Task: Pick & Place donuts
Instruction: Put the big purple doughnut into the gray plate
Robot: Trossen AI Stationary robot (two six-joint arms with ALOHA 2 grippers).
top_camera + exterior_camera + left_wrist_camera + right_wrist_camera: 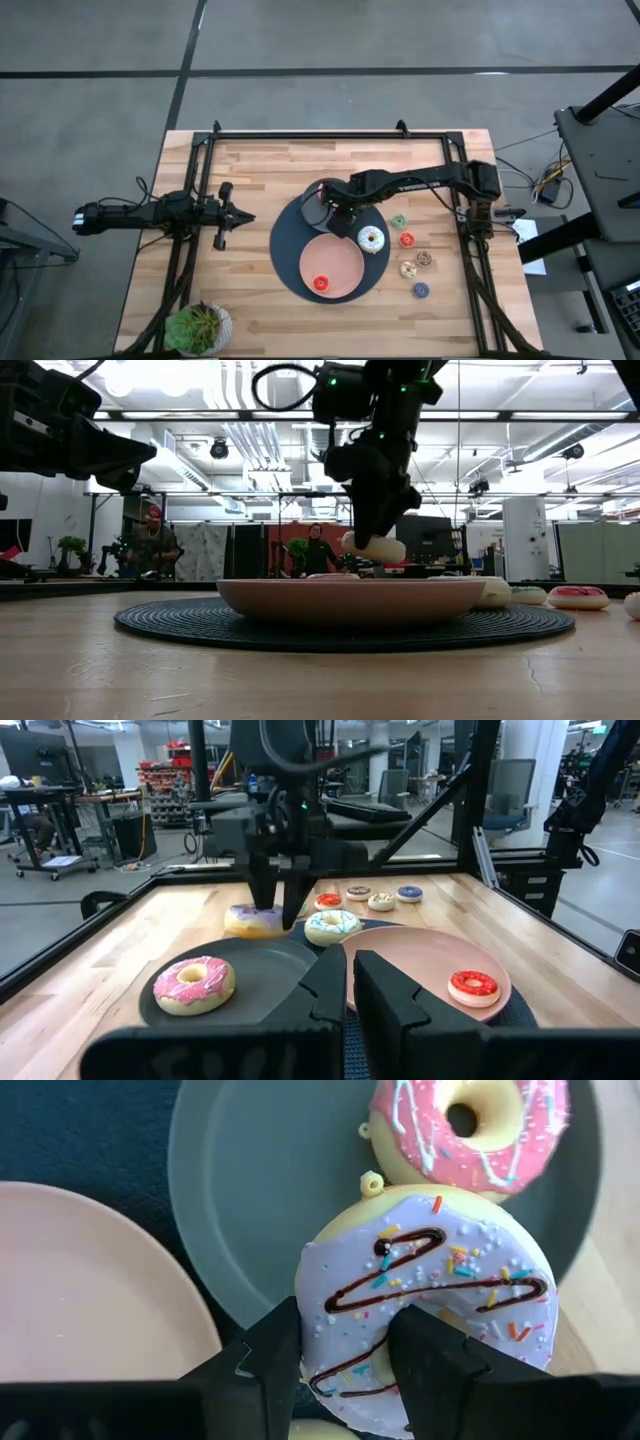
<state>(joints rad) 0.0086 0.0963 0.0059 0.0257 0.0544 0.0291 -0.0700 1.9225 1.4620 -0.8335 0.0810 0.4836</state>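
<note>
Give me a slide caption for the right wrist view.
Right gripper holding the lilac donut above the grey plate, beside the pink donut.

- The right arm (400,184) is dark, nearly black, built of slim tube-like sections joined by thicker rounded joints.
- A boxy dark base block (482,181) sits at its shoulder end.
- A thin dark cable (285,382) loops out from its wrist housing.
- Small green lights (331,380) glow on that housing.
- The right hand (345,1365) has two black, angular, matte fingers (255,1370) with chamfered edges.
- The left arm (150,213) is equally dark, slender, with a rounded end cap (85,218).
- The left hand (352,995) shows two blocky black fingers (392,1005) with flat faces.
</note>
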